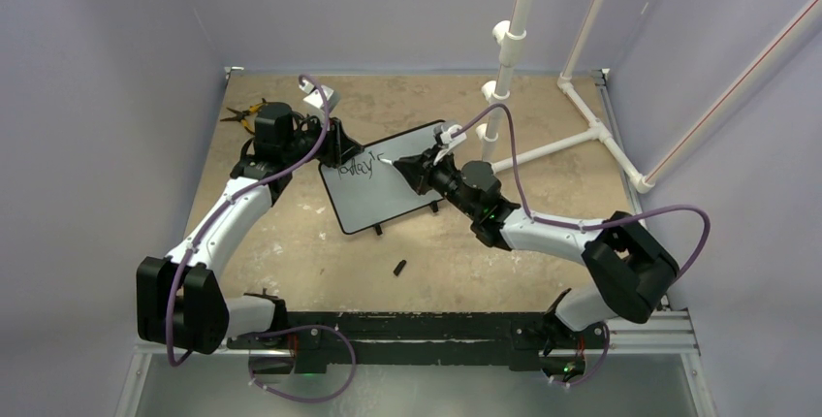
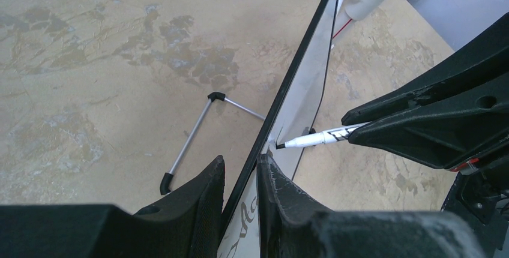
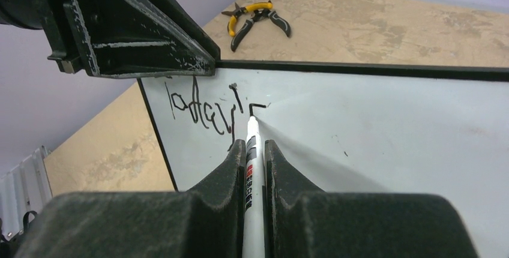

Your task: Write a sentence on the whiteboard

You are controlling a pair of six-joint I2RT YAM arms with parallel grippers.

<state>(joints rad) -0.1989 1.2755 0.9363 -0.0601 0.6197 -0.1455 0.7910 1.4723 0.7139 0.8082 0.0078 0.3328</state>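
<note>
The whiteboard (image 1: 386,200) stands tilted up on the table, its top left corner pinched between the fingers of my left gripper (image 1: 334,150), which is shut on the black frame (image 2: 282,99). My right gripper (image 1: 415,167) is shut on a white marker (image 3: 252,150). The marker's black tip (image 2: 280,146) touches the board just right of the writing. The sentence (image 3: 207,111) reads roughly "Today's", with a fresh short stroke (image 3: 257,107) beside it. In the left wrist view my left gripper (image 2: 240,168) straddles the board edge-on.
Yellow-handled pliers (image 1: 243,112) lie at the table's far left corner. A small black marker cap (image 1: 399,267) lies in front of the board. A white PVC pipe frame (image 1: 582,136) stands at the back right. The board's wire foot (image 2: 191,139) rests on the table behind it.
</note>
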